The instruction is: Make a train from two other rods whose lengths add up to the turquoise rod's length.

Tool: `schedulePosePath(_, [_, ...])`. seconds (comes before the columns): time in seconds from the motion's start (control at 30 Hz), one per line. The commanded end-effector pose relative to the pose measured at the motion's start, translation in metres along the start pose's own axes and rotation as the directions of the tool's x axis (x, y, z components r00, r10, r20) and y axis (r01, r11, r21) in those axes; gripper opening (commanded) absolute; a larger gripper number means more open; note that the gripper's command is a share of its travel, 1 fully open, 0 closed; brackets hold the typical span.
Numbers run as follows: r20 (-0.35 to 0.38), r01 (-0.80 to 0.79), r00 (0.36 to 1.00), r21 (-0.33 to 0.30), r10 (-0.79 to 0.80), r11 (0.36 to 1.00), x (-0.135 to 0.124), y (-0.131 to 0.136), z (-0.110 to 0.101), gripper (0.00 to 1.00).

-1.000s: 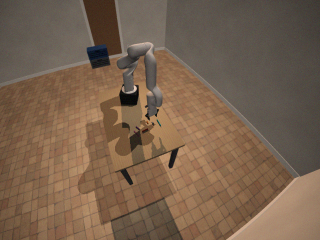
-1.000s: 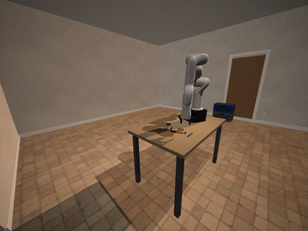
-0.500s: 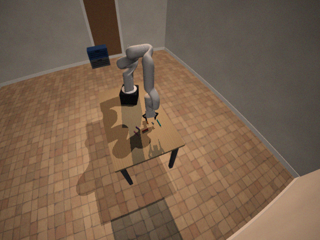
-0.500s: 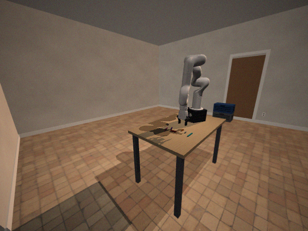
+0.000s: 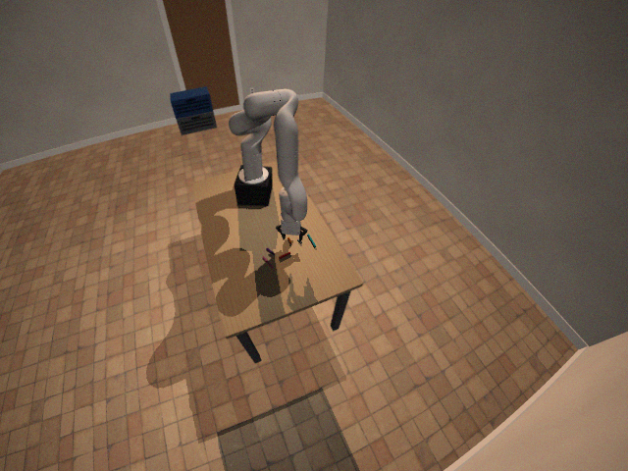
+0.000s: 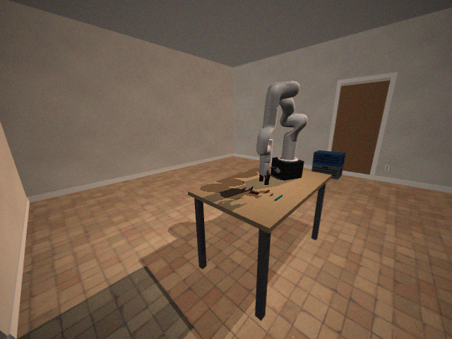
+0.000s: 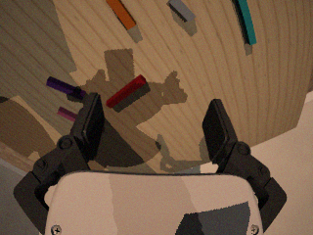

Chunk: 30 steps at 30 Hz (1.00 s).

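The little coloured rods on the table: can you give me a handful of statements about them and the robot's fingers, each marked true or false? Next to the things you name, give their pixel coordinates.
1. The fingers (image 5: 292,241) (image 6: 264,181) are pinching the grey rod. False: they stand wide open, holding nothing.
2. The red rod (image 5: 285,255) (image 6: 254,192) (image 7: 126,91) lies apart from the orange rod (image 5: 289,240) (image 6: 267,191) (image 7: 121,14). True.
3. The grey rod (image 7: 181,10) is longer than the red one. False: it is shorter.
4. The turquoise rod (image 5: 311,240) (image 6: 278,198) (image 7: 246,22) lies flat on the table (image 5: 324,274) (image 6: 292,198) (image 7: 274,98). True.
5. The red and grey rods already form a straight train. False: they lie well apart.
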State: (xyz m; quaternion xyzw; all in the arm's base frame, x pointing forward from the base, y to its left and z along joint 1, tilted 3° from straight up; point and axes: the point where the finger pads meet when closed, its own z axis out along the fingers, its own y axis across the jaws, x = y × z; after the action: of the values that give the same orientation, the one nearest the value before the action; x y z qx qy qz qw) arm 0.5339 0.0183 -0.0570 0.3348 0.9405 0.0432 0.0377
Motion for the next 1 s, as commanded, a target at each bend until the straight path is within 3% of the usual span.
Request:
schedulePosePath(0.0, [-0.043, -0.149, 0.988, 0.056, 0.151, 0.987, -0.011, -0.005, 0.002, 1.0])
schedulePosePath(0.1, [-0.042, -0.174, 0.983, 0.057, 0.177, 0.983, -0.013, -0.006, 0.002, 1.0])
schedulePosePath(0.13, [-0.037, -0.247, 0.968, 0.06, 0.25, 0.967, -0.018, -0.009, 0.003, 1.0])
schedulePosePath(0.67, [-0.015, -0.554, 0.831, 0.069, 0.556, 0.83, -0.04, -0.024, 0.009, 1.0])
schedulePosePath(0.73, [-0.008, -0.626, 0.778, 0.07, 0.628, 0.777, -0.045, -0.029, 0.01, 1.0])
schedulePosePath(0.97, [0.002, -0.725, 0.686, 0.07, 0.727, 0.685, -0.054, -0.035, 0.012, 1.0])
